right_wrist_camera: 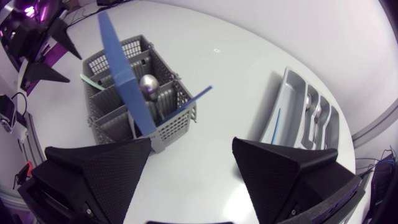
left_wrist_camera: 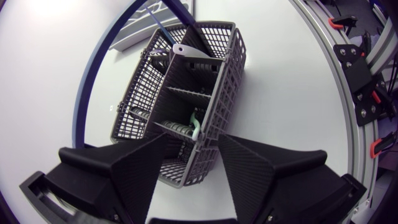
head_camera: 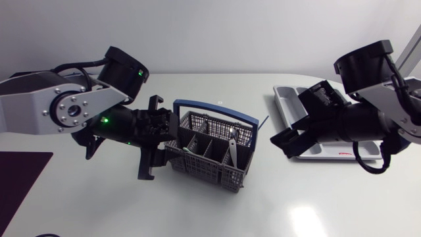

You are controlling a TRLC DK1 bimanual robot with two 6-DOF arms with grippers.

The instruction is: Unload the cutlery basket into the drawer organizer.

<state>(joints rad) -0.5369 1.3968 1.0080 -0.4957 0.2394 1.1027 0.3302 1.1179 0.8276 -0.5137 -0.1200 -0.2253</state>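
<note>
So the cutlery basket [head_camera: 204, 164] sits in the middle of the desk [head_camera: 276, 204], and the organizer [head_camera: 289, 99] is over by the far right edge with a few pieces in it. My left hand [left_wrist_camera: 193, 140] is about half open with the basket's end between its fingers. I can't see either finger touching, so I'd say it isn't gripping. The right hand [right_wrist_camera: 193, 146] is wide open and empty, hovering between basket and organizer.

My take: pinch the end wall with the left to pin the basket. Then drop the right in from above for the spoon [right_wrist_camera: 148, 84], whose bowl stands clear of the dividers. Narrow the fingers first so they miss the blue handle [head_camera: 217, 108] and the thin blue stick [right_wrist_camera: 194, 98] leaning out.
</note>
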